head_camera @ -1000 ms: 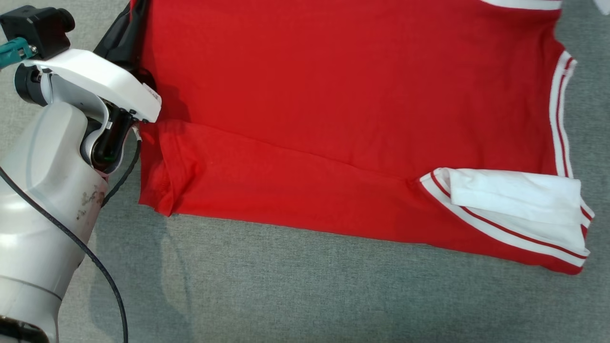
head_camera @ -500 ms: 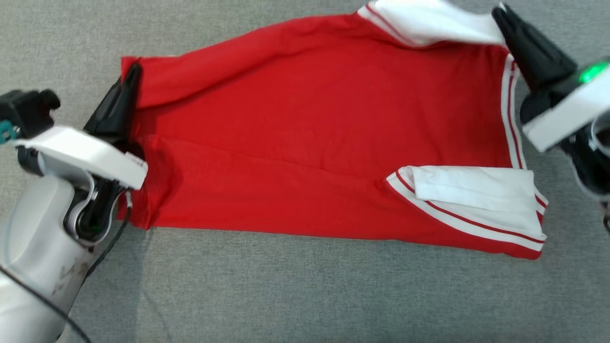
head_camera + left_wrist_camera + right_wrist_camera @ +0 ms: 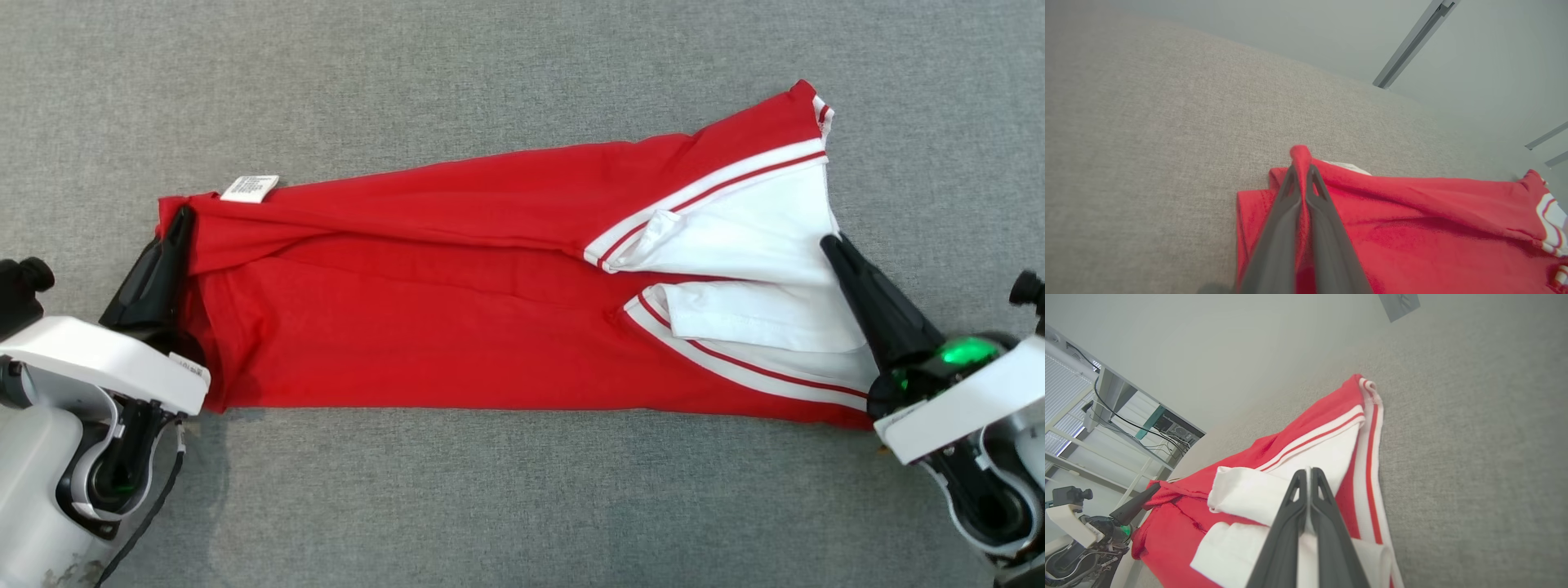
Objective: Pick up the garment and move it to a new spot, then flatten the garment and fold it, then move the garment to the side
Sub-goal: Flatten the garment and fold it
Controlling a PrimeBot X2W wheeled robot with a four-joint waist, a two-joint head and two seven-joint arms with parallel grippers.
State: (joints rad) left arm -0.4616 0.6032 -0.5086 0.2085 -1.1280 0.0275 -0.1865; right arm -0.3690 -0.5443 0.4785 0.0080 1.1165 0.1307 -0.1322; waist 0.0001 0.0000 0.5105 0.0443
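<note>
Red fabric garment with white, stripe-trimmed sleeves (image 3: pixel 457 327) lies as a long folded band across the middle of the grey fabric-covered worktop (image 3: pixel 490 506). Left end effector (image 3: pixel 184 214) is clamped on the red hem corner at the band's left end. Right end effector (image 3: pixel 829 242) is clamped on white sleeve cloth at the right end. Small white care label (image 3: pixel 249 188) pokes out just beside the left tips. Metal shelving frame with dark cables (image 3: pixel 1110 392) stands beyond the worktop.
</note>
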